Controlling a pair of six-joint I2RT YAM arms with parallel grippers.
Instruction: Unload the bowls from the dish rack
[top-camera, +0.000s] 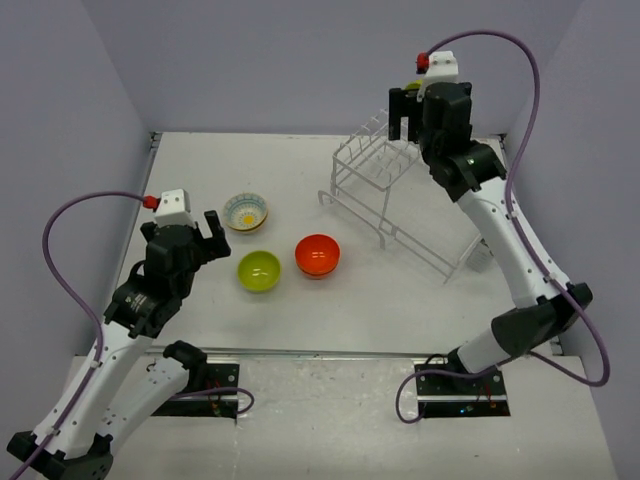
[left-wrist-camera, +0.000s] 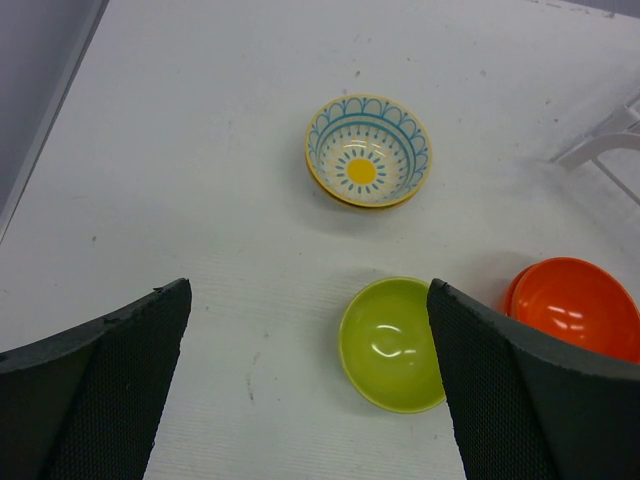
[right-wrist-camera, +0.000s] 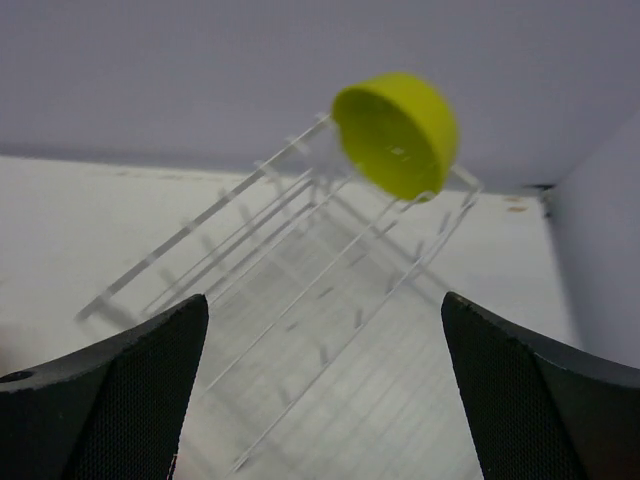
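Ahead, yellow bowl (right-wrist-camera: 395, 135) stands on edge at the dish rack's (top-camera: 385, 175) far end, straight beyond the right gripper (right-wrist-camera: 322, 310), jaws wide apart and empty; left gripper (left-wrist-camera: 308, 290), also spread, sits well away.

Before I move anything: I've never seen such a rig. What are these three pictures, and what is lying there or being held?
These are two robot arms bolted at the near edge of a white table. The wide picture looks down from above and behind them. The other two come from a camera on each wrist, the dark shapes at the bottom being that arm's own fingers. The left end effector is open and empty, beside three bowls standing on the table: a blue-patterned bowl, a lime-green bowl and an orange-red bowl. The right end effector, also open and empty, hangs over the white wire dish rack, where one yellow bowl stands on its edge. Nothing is held.
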